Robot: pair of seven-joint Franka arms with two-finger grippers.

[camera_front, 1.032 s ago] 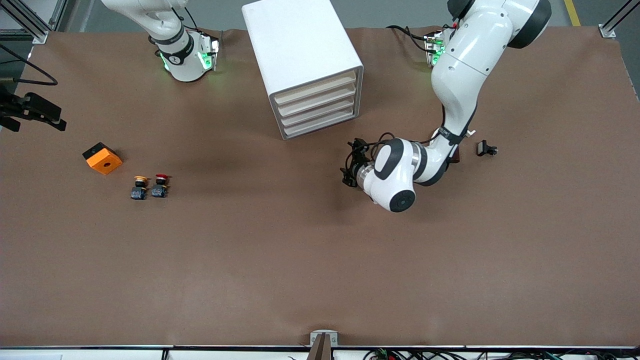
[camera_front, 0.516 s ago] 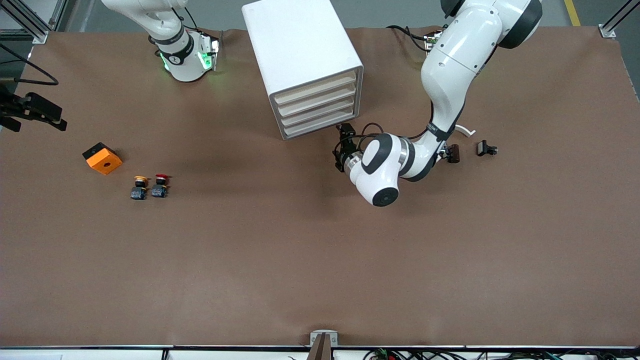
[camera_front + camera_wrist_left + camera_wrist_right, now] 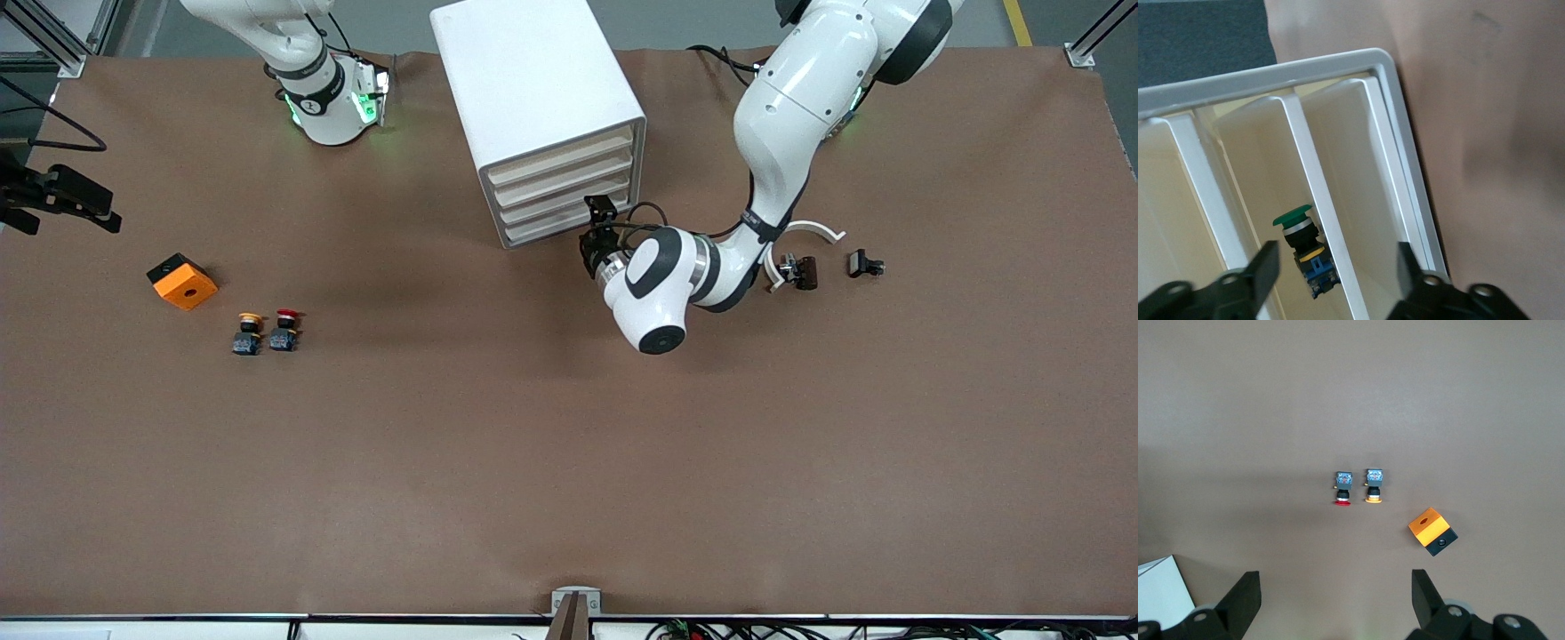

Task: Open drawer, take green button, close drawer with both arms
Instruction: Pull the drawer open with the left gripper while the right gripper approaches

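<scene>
Left tool point(image 3: 1338, 267) gapes wide, empty, at the drawer unit point(image 3: 542, 116) before the green button point(image 3: 1301, 240); no writing legible

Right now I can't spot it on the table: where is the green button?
The green button lies inside the white drawer cabinet, visible in the left wrist view past the open left gripper.

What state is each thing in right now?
Drawers: all four pushed in.
Green button: lying inside a drawer, ungrasped.
Left gripper: open, at the drawer fronts.
Right gripper: open, waiting over the table.
Red button, yellow button: on the table, ungrasped.
</scene>
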